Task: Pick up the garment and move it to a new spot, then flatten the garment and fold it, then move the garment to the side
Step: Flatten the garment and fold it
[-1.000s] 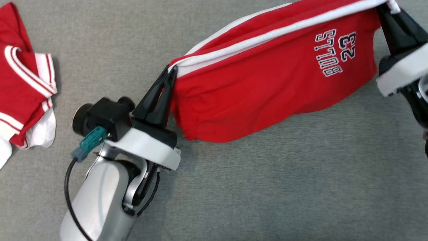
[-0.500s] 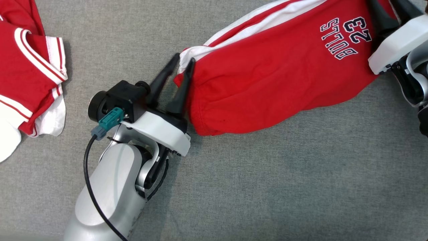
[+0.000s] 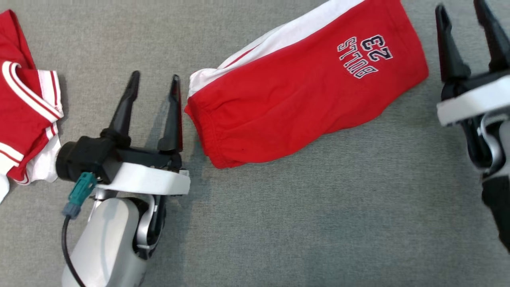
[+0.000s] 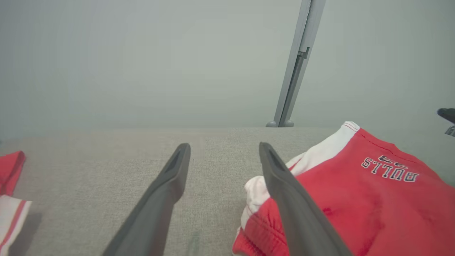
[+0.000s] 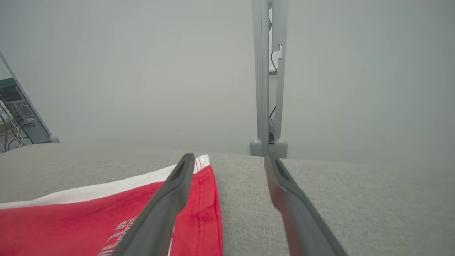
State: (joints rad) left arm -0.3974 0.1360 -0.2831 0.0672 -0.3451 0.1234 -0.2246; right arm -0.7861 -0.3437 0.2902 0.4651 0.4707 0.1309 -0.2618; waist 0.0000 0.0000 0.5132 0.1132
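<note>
left claw [image 3: 155,75] and right claw [image 3: 458,6] gape empty at either end of the red shorts [image 3: 303,91], seemingly laid down for flattening.

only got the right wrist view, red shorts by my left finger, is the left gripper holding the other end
Observer: No. In the head view the left gripper is open beside the waistband end of the red shorts, with nothing between its fingers.
Operator: anything else lying around
Observer: A second red and white garment lies at the far left, apart from the shorts.
Operator: are the shorts flat
Observer: Mostly. They rest at a slant on the grey cloth surface, puckered at the waistband end.
</note>
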